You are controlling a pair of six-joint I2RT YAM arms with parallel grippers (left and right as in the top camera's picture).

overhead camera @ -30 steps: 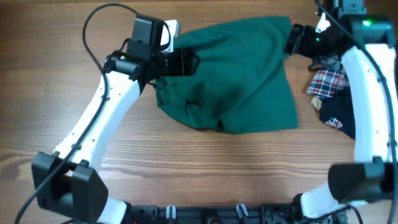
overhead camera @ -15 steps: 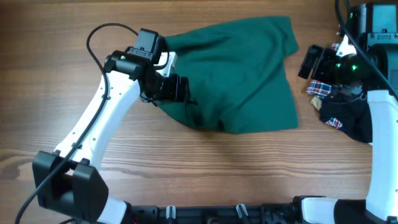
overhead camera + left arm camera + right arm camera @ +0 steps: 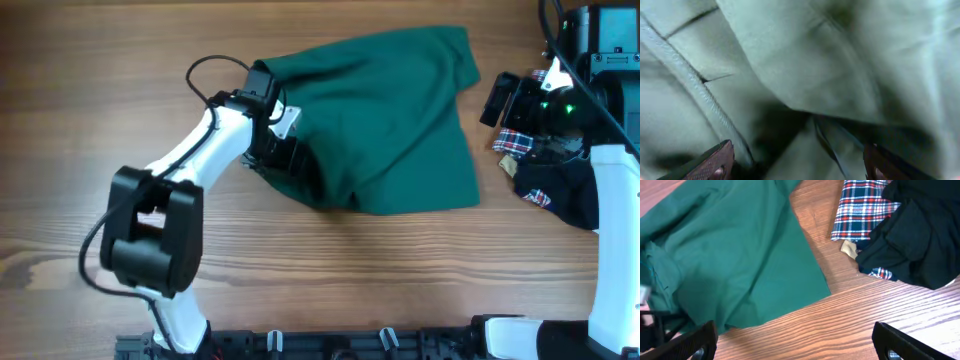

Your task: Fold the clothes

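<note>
Reaching into the left edge of the green garment (image 3: 400, 110), the left gripper (image 3: 292, 162) has slid a little lower along that edge than half a second ago. Its white arm has folded in much closer to the green garment. Its fingers (image 3: 715, 162) stand apart over rumpled fabric, clamping nothing. The green garment lies spread on the wooden table (image 3: 300, 280). Just off its right edge the right gripper (image 3: 497, 100) has risen and shifted sideways over the last second, fingers wide apart and empty. A plaid cloth (image 3: 862, 205) and a black garment (image 3: 920, 235) lie further right.

No legible text, brand, number or sign in any view; the tan tag (image 3: 849, 248) beside the plaid cloth (image 3: 862, 210) shows no readable print.
</note>
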